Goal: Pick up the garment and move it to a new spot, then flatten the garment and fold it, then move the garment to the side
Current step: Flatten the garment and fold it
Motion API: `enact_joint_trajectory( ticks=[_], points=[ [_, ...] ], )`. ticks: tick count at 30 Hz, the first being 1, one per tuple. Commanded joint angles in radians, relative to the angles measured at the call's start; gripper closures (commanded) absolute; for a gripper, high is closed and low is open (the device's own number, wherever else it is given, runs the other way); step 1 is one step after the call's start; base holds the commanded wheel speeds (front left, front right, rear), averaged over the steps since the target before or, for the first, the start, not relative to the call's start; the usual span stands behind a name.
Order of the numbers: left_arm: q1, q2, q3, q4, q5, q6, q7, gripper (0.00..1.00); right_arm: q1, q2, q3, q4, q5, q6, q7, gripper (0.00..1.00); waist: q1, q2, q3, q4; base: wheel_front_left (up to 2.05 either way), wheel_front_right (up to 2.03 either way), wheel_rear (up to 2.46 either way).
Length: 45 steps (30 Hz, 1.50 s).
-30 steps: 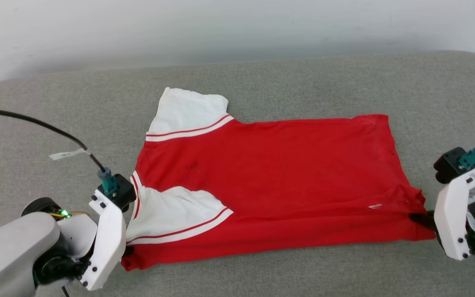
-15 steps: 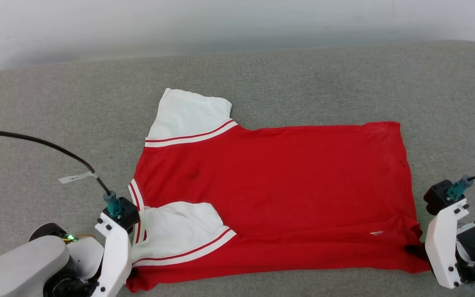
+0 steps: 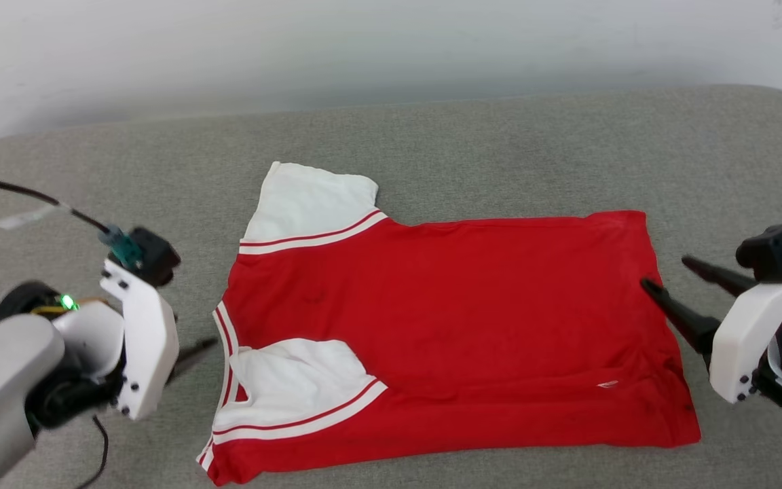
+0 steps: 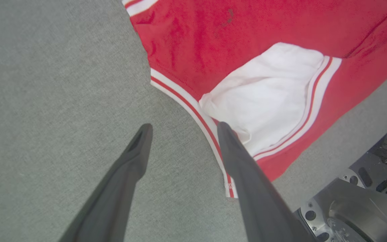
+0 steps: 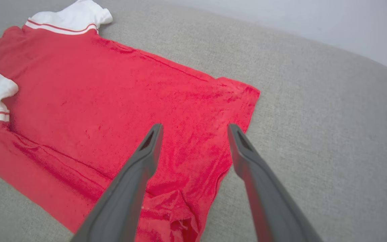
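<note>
One shirt (image 3: 445, 305), likely soft, light, limp; lies flat on couch (image 3: 499, 136). Best hold: near corners. Left gripper (image 4: 184, 127), right gripper (image 5: 195, 126): both spread, empty.

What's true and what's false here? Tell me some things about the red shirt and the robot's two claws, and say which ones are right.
1. The garment lies spread out on the grey cushion. True.
2. The left gripper is pinching the collar. False: its fingers stand apart over the cushion beside the collar and hold nothing.
3. The right gripper is open at the hem end of the shirt. True.
4. Both white sleeves stick straight out. False: the far sleeve sticks out, but the near sleeve is folded onto the red body.
</note>
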Motion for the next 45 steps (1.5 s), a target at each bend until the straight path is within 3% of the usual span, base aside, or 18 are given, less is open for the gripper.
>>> enact_joint_trajectory(
  ticks=[1,10,20,31,38,45],
  points=[
    [-0.024,0.001,0.016,0.005,0.013,0.002,-0.024,0.00,-0.002,0.017,-0.025,-0.011,-0.032,-0.001,-0.045,0.00,0.0000,0.0000,0.000,-0.008,0.00,0.00,0.00],
    [-0.159,-0.037,0.082,0.082,0.118,0.052,-0.120,0.00,0.073,0.180,-0.302,-0.087,-0.297,-0.001,-0.328,0.00,0.0000,0.0000,0.061,-0.060,0.00,0.00,0.00],
    [-0.333,-0.097,0.132,0.188,0.117,0.036,-0.058,0.00,0.211,0.372,-0.516,-0.247,-0.492,-0.001,-0.429,0.00,0.0000,0.0000,0.194,-0.113,0.00,0.00,0.00],
    [-0.501,-0.101,0.147,0.281,0.032,0.010,0.207,0.00,0.260,0.484,-0.525,-0.345,-0.583,-0.001,-0.453,0.00,0.0000,0.0000,0.358,-0.183,0.00,0.00,0.00],
    [-0.613,-0.062,0.134,0.295,0.019,-0.004,0.402,0.00,0.204,0.482,-0.482,-0.354,-0.599,-0.001,-0.457,0.00,0.0000,0.0000,0.447,-0.236,0.00,0.00,0.00],
    [-0.691,-0.034,0.111,0.300,0.057,-0.003,0.504,0.00,0.163,0.477,-0.457,-0.367,-0.599,-0.001,-0.456,0.00,0.0000,0.0000,0.505,-0.261,0.00,0.00,0.00]
  ],
)
